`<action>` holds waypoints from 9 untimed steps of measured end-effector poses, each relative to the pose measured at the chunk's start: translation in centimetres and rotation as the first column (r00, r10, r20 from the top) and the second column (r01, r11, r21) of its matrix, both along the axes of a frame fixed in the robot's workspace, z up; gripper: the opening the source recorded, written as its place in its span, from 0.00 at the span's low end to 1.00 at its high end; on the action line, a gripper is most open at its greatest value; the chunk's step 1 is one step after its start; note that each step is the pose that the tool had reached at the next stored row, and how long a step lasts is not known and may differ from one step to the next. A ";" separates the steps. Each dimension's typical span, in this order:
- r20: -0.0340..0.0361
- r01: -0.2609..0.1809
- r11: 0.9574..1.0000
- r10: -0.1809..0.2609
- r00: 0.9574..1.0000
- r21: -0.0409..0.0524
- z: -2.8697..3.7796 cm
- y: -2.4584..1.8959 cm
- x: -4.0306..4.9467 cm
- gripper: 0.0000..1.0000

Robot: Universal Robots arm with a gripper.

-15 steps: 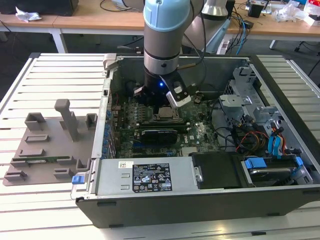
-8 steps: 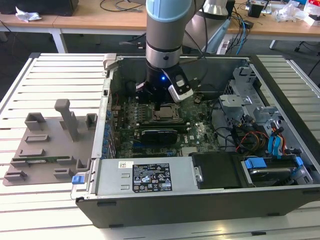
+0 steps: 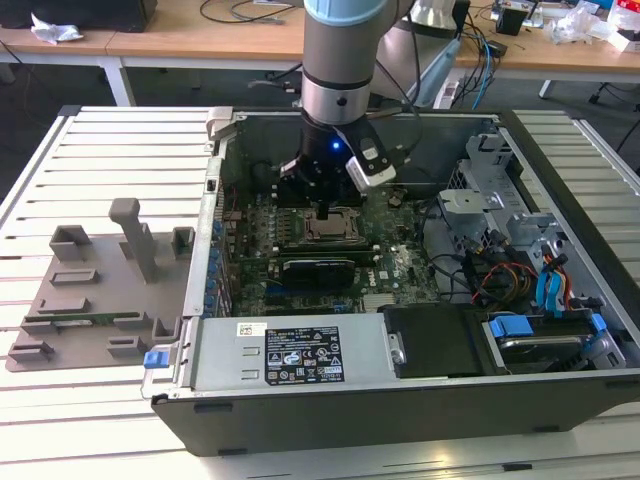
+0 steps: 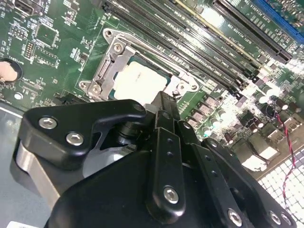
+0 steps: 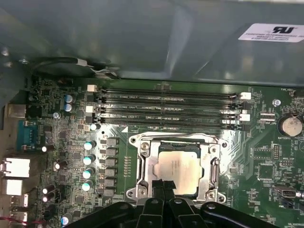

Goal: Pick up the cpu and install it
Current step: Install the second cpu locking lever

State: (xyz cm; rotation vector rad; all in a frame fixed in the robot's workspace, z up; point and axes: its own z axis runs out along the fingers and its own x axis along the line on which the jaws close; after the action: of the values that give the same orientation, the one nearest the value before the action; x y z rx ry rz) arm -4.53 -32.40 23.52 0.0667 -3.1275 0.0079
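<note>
The cpu (image 5: pixel 178 168) (image 4: pixel 140 80), a small square chip with a silvery-white top, lies flat inside the metal-framed socket (image 5: pixel 144 166) (image 4: pixel 105 66) of the green motherboard (image 3: pixel 395 262). My gripper (image 5: pixel 164 186) (image 4: pixel 164 100) (image 3: pixel 325 208) hangs just above the socket's edge, close to one side of the chip. Its black fingers are pressed together with nothing between them. In the exterior view the arm reaches straight down into the open computer case, and the socket (image 3: pixel 328 228) sits right under the fingertips.
Black memory slots (image 5: pixel 166 109) run beside the socket, and capacitors (image 5: pixel 88 161) stand on its other side. A grey plastic tray (image 3: pixel 90 290) lies on the slatted table at the exterior view's left. The drive cage (image 3: pixel 500 200), cables (image 3: pixel 510 280) and labelled power supply (image 3: pixel 300 355) crowd the case.
</note>
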 end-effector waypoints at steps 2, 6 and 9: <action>0.000 0.000 1.000 0.000 1.000 -0.022 0.21 0.57 0.21 0.11; 0.000 0.000 1.000 0.000 1.000 -0.030 0.33 1.14 0.73 0.11; 0.000 0.000 1.000 0.000 1.000 -0.031 1.13 1.30 0.95 0.11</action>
State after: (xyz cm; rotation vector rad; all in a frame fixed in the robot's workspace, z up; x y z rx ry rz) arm -3.58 -31.10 24.65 0.0660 -3.1265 0.0569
